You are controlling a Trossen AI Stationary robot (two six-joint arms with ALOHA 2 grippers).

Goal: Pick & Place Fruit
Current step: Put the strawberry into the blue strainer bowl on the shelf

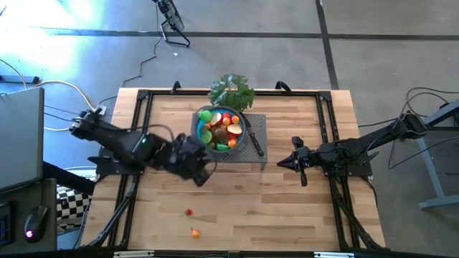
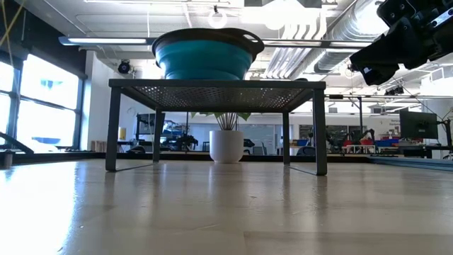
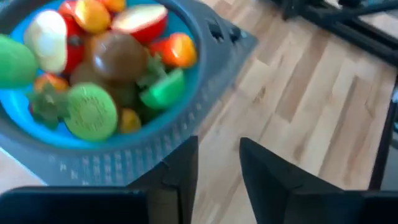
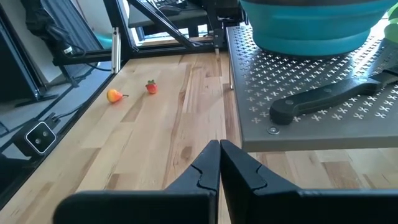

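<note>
Your left hand (image 1: 208,170) hangs just beside the blue bowl (image 1: 203,137), fingers slightly apart with nothing between them. Most fruit (image 1: 221,127) sits piled in that bowl; 2 small pieces (image 1: 192,222) lie on the wooden surface (image 1: 272,208). Your right hand (image 1: 282,163) waits with fingers together beside the metal stand (image 1: 258,125).

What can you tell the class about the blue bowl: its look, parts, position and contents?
The blue bowl is round with a dark grey rim, looks like soft plastic, and stands upright on a perforated grey metal rack at the table's far middle. It is piled with toy fruit: red, orange, green, brown and cream pieces. A black-handled knife lies beside it.
</note>
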